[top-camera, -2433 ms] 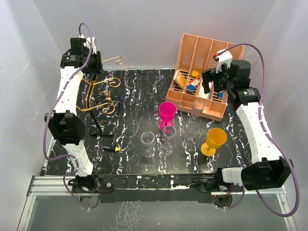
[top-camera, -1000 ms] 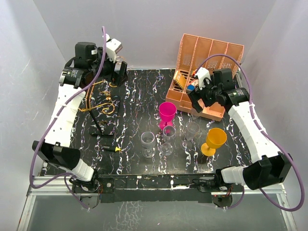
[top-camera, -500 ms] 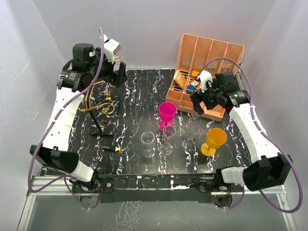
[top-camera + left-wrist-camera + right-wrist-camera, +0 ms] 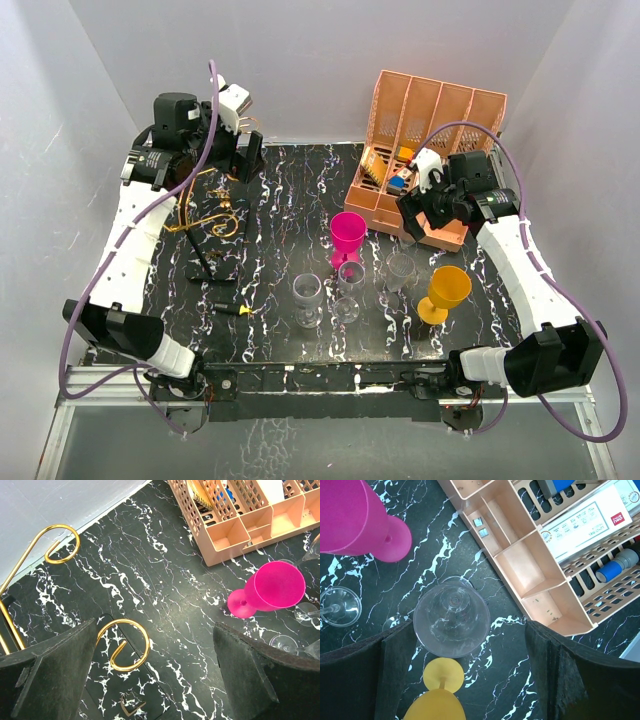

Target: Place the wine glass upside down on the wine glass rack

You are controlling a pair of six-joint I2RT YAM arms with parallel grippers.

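A white carton lies in the organiser, ahead of the right gripper. It carries printed panels and a small red logo. The print is too fine to read. Beside it are a blue-capped item and a blue-grey piece cut off by the frame's top edge. The two open front trays nearest the gripper show only bare pink floor.

The right gripper's jaws stand wide apart, gripping nothing. The wine glass stands upright on the table straight below, framed between the fingers and nearer this one. I cannot tell if it touches. A yellow glass sits just nearer the wrist, cut off. A pink glass lies further out to the side, also cut off.

The left gripper is likewise spread and empty. The rack is below it, one gold curl just beside a finger. The post and base are out of the wrist view. From above, the arm partly hides the rack.
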